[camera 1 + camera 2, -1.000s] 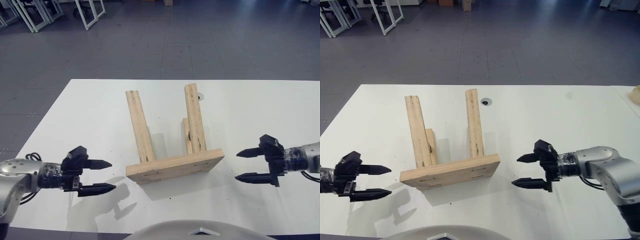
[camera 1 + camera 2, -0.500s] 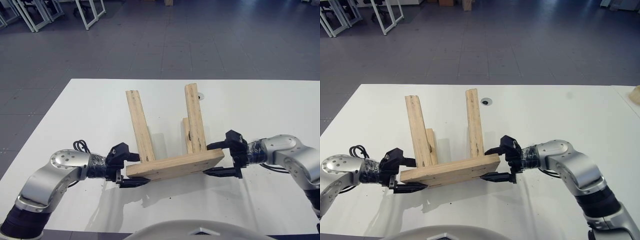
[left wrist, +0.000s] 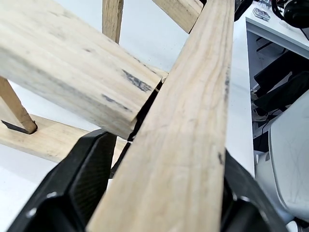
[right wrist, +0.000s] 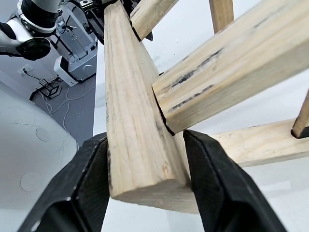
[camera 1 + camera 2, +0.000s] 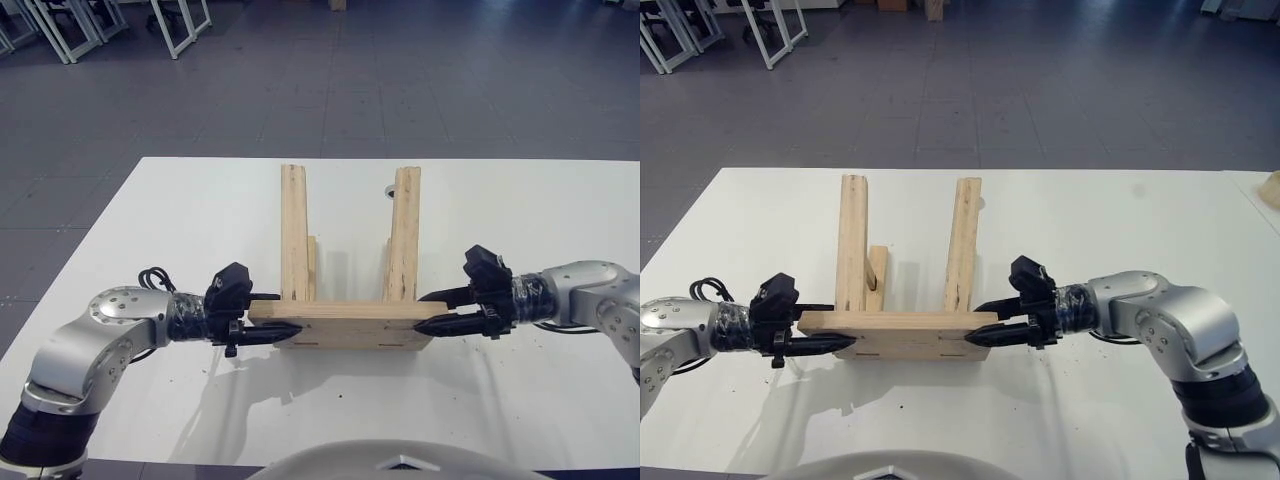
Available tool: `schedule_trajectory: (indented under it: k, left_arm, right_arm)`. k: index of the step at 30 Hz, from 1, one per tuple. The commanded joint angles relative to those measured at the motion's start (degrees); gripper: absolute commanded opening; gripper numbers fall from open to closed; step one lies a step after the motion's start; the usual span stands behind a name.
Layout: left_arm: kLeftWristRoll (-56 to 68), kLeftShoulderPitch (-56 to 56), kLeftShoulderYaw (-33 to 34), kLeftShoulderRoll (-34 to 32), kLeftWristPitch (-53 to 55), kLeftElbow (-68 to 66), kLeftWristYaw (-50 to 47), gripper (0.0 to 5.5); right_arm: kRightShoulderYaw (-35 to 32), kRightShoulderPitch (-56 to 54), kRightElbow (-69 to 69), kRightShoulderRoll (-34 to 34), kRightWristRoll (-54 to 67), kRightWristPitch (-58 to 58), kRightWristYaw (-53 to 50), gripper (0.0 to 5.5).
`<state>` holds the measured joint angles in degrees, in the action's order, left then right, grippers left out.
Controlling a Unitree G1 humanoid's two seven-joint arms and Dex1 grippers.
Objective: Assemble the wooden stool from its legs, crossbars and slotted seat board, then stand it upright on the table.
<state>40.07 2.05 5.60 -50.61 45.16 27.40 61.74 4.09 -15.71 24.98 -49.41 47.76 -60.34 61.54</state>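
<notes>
The assembled wooden stool lies on its side on the white table (image 5: pixel 530 215). Its seat board (image 5: pixel 345 325) faces me edge-on. Two legs (image 5: pixel 294 235) (image 5: pixel 405 235) point away from me, and a crossbar (image 5: pixel 878 276) shows between them. My left gripper (image 5: pixel 272 315) is shut on the board's left end. My right gripper (image 5: pixel 425 312) is shut on its right end. In the left wrist view the black fingers (image 3: pixel 91 169) clamp the seat board (image 3: pixel 183 121). The right wrist view has the fingers (image 4: pixel 82 183) either side of the seat board (image 4: pixel 130 106).
A small round fitting (image 5: pixel 390 190) sits in the tabletop behind the right leg. A black cable (image 5: pixel 150 277) loops at my left forearm. Bare table lies to both sides of the stool and in front of it. Grey floor runs beyond the far edge.
Both grippers came in from the sides and shut on the seat board's ends. The stool has turned square to me, so its legs now point straight away.
</notes>
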Motion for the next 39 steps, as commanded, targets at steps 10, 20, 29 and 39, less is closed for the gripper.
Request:
schedule_trajectory:
  k: [10,20,29,39]
  left_arm:
    - [30.2,-17.4,7.3,-9.3,29.5,-1.8,0.7,2.34]
    - [50.2,-39.4,2.7,-3.8,44.7,-30.1,-14.1,2.34]
    - [71.8,-45.1,-13.2,-4.2,43.6,-44.2,-31.0,2.34]
    - [72.9,-43.0,-13.7,-5.8,41.7,-41.2,-31.9,2.34]
  right_arm:
    - [-12.0,-17.2,-6.0,-4.3,37.6,-27.1,-9.5,2.15]
    - [27.9,-42.6,-43.2,-16.2,65.2,-32.1,-6.5,2.15]
    - [30.1,-42.5,-56.7,-10.5,65.2,-32.1,-16.0,2.15]
    - [4.0,-31.3,-49.3,-21.6,64.9,-28.6,-22.3,2.15]
